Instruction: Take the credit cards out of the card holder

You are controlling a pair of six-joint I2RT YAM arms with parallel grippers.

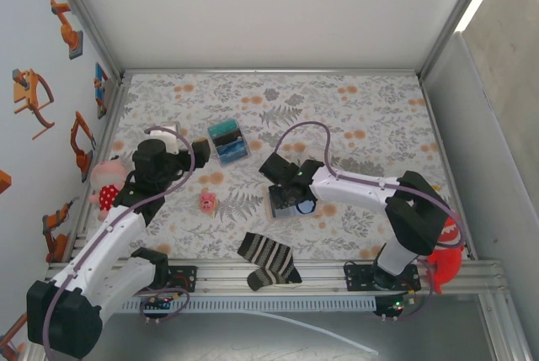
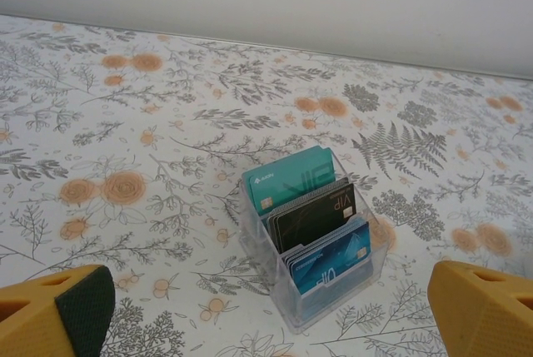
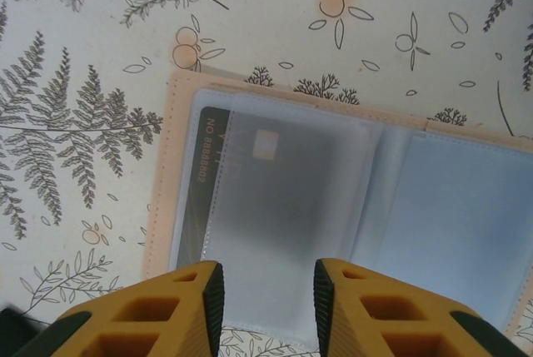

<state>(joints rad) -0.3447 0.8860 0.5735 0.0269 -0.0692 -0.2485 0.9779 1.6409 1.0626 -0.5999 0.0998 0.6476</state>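
A table spread with a floral cloth [image 1: 362, 117] sits in a white-walled bay [image 1: 269, 7] edged by an aluminium frame [image 1: 269, 71], with robot-arm stickers [image 1: 34, 96] on the left wall. Seen from overhead, a striped sock [image 1: 268, 260] lies at the near edge, a small pink item [image 1: 207, 201] lies left of centre, a plush toy [image 1: 105, 191] is against the left rail and a red object [image 1: 445, 262] is by the right arm's base. The card holder [image 3: 466, 207] lies open and flat near the middle of the cloth, largely covered overhead by the right gripper [image 3: 268, 299]. That arm's wrist camera shows what the overhead view does not: a tan border, frosted sleeves, and a dark credit card [image 3: 204, 182] still tucked in the left sleeve. The yellow fingers hang over the sleeve's near edge, jaws partly apart, released. The left wrist camera shows the left gripper [image 2: 271, 311] spread wide and grasping nothing, facing a clear box [image 2: 366, 278] that holds upright teal, black and blue VIP cards [image 2: 291, 182]. The holder's right half runs off the frame, but what shows of it looks empty. The frosted plastic blurs the card's face, leaving a number legible along its exposed edge
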